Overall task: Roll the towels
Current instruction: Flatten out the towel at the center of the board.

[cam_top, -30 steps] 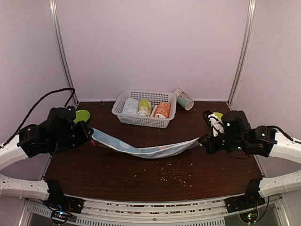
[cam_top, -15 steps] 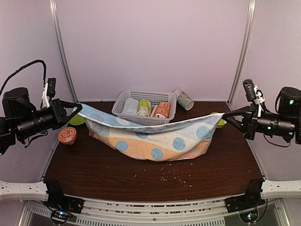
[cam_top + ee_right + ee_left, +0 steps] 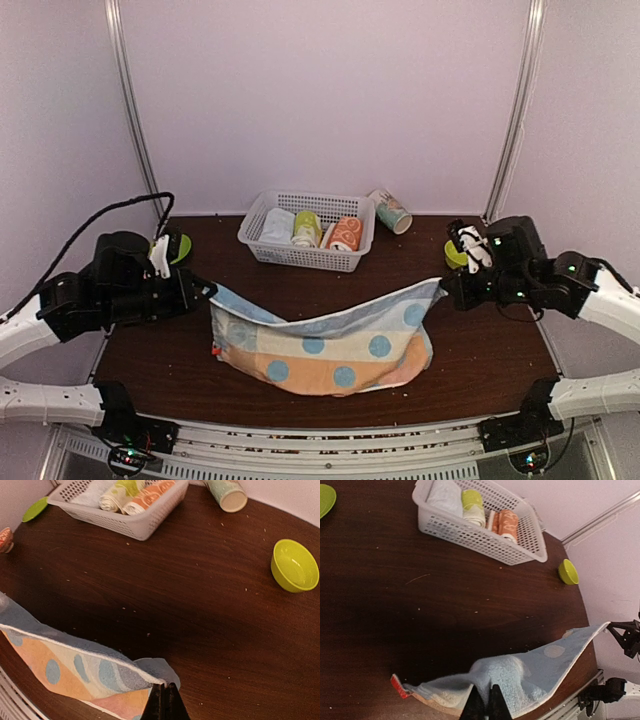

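The towel [image 3: 330, 345] is soft, fuzzy, matt cloth, the counter [image 3: 490, 350] dark wood with a dull sheen, the basket [image 3: 300, 257] white perforated plastic, the bowl [image 3: 295, 565] smooth and glossy.

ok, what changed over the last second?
Both arms swung apart and back in; the towel now sags onto the table. The left gripper and right gripper stayed shut on its corners. The basket and cup are unmoved.

We see a soft cloth towel [image 3: 330, 345], pale blue with round deeper-blue spots and a peach-orange band, against the dark brown wooden table [image 3: 480, 350]. At twelve o'clock, the white lattice plastic basket [image 3: 300, 256] holds pale-blue, yellow-green and orange white-swirled rolls [image 3: 307, 228].
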`<state>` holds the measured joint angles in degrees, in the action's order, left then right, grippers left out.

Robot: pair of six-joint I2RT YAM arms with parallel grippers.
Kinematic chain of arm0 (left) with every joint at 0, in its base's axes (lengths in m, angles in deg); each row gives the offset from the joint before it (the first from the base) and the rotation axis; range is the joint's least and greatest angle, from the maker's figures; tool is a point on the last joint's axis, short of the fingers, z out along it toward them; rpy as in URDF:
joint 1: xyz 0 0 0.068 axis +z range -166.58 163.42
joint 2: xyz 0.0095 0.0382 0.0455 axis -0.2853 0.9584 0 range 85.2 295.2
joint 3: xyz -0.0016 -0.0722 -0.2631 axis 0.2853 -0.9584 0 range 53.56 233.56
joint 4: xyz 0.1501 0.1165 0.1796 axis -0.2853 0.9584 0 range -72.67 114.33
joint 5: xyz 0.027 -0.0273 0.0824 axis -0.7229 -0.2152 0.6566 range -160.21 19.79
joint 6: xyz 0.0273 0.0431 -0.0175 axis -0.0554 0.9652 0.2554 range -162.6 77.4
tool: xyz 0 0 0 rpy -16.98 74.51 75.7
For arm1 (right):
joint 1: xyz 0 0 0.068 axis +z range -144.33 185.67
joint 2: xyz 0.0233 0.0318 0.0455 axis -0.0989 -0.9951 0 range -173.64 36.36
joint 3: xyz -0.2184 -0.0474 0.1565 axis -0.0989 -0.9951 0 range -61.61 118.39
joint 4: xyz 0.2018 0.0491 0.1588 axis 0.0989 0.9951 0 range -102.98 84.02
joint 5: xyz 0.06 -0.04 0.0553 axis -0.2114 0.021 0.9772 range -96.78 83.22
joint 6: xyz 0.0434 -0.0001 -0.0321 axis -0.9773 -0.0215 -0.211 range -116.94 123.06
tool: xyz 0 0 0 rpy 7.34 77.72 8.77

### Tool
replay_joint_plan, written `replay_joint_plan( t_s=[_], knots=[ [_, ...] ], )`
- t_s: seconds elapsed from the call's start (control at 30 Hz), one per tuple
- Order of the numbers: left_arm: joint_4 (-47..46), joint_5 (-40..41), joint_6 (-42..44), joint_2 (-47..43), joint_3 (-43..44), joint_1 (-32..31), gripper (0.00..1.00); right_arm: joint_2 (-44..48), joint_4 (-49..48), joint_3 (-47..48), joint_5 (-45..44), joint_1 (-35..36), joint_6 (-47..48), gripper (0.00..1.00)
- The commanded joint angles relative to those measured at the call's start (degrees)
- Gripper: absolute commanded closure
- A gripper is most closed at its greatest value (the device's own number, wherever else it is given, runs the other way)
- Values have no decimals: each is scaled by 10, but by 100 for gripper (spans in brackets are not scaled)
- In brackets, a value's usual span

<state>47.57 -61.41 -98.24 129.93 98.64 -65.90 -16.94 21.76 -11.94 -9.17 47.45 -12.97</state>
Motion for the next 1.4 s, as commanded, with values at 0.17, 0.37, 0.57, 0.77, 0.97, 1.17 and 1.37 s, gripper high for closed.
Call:
replay_joint_plan(
  t_s=[0.17, 0.37, 0.57, 0.77, 0.97, 1.17, 1.37],
  knots=[
    [-134, 45, -18, 111, -42, 67, 100, -95, -117, -30, -86, -30, -51, 100],
    [-104, 49, -4, 133, -20, 70, 100, -98, -117, -29, -46, -30, -26, 100],
    [-82, -27, 34, 27, -37, 69, 100, 18, -78, -41, 97, -12, 4, 100],
    [-50, -173, 80, -157, -76, 54, 100, 196, 16, -26, 187, 46, -7, 100],
    [-44, -241, 93, -304, -66, 42, 100, 293, 77, 43, 243, 48, -13, 100],
    [-95, -199, 124, -190, -50, 42, 100, 255, 17, -9, 160, 48, -9, 100],
    [-210, -147, 85, -12, -111, 58, 100, 127, -91, -95, 71, 0, -51, 100]
  ],
)
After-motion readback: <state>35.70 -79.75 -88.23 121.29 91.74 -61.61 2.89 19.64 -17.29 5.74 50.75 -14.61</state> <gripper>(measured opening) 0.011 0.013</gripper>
